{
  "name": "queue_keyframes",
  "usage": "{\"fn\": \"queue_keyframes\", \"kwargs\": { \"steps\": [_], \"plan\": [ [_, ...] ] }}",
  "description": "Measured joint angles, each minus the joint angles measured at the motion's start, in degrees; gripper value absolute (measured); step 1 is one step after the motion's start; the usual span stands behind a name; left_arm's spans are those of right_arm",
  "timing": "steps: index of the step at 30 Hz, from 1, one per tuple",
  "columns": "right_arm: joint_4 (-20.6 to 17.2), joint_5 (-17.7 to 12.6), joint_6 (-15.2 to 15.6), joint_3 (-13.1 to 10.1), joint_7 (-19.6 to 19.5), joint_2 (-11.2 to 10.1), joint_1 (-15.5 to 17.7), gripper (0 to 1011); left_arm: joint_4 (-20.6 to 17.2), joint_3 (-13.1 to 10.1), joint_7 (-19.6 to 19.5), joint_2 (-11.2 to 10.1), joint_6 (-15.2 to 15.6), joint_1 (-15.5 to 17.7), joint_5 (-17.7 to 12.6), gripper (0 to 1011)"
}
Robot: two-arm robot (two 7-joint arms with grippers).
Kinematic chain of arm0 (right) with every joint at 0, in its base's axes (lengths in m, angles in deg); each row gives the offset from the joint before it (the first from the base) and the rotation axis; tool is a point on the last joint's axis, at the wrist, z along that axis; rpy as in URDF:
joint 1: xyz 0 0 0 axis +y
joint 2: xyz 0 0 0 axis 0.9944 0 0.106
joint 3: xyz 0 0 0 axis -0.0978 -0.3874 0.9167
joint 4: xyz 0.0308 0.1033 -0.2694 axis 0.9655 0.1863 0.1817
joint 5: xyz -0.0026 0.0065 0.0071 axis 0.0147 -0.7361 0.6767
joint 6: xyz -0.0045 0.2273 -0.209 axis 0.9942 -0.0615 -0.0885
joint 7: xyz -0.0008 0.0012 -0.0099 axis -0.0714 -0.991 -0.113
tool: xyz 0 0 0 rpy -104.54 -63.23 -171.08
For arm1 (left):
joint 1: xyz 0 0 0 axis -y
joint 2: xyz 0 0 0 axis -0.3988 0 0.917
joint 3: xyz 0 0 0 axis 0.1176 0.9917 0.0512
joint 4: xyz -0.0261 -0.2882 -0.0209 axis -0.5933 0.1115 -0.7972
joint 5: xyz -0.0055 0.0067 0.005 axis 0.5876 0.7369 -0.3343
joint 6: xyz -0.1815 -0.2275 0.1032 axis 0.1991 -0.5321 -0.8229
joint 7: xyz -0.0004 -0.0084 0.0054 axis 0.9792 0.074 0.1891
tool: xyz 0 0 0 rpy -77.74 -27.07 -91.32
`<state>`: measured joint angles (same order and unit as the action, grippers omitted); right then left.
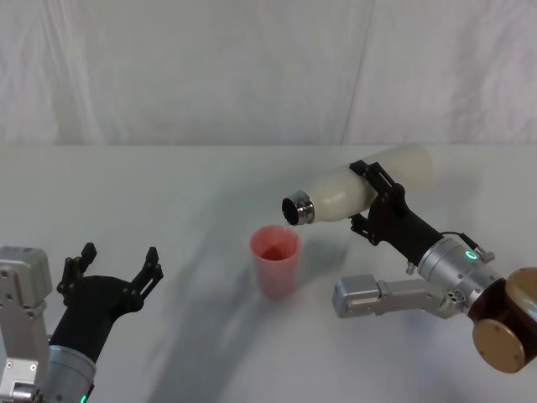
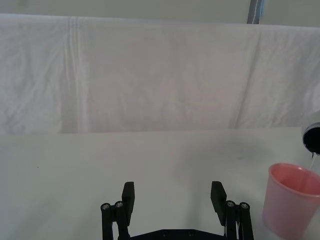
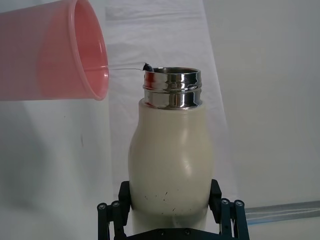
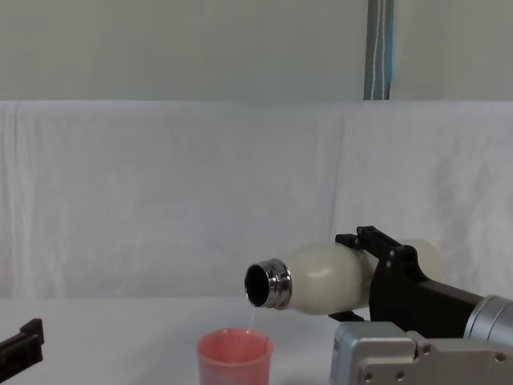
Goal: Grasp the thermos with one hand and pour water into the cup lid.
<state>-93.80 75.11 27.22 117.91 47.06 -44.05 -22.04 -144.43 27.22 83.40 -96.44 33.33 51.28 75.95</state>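
Black and spread wide, the left gripper (image 1: 116, 269) sits in the lower left of the head view, holding nothing and resting idle near the white table (image 1: 210, 185). Just right of centre stands the cup lid (image 1: 274, 260), upright on the table, its pink mouth open upward. Above and to its right, the thermos (image 1: 369, 191) lies tipped close to level, steel neck pointing left over the cup's rim; the right gripper (image 1: 377, 201) clamps its cream body from the lower right. A thin thread of water (image 4: 252, 315) falls from the neck into the cup in the chest view, so the pouring step appears to be under way. Next, the right arm likely needs to hold this tilt steady over the rim, then roll the bottle back upright before the cup overfills.
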Motion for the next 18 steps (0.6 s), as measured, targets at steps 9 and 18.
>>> {"fn": "queue_keyframes", "kwargs": {
  "steps": [9,18],
  "plan": [
    [0.1,0.0,0.0,0.0,0.1,0.1,0.0,950,0.0,0.0,0.0,0.0,0.0,0.0,0.0,1001],
    [0.3,0.2,-0.1,0.2,0.1,0.2,-0.1,950,0.0,0.0,0.0,0.0,0.0,0.0,0.0,1001]
  ]
}}
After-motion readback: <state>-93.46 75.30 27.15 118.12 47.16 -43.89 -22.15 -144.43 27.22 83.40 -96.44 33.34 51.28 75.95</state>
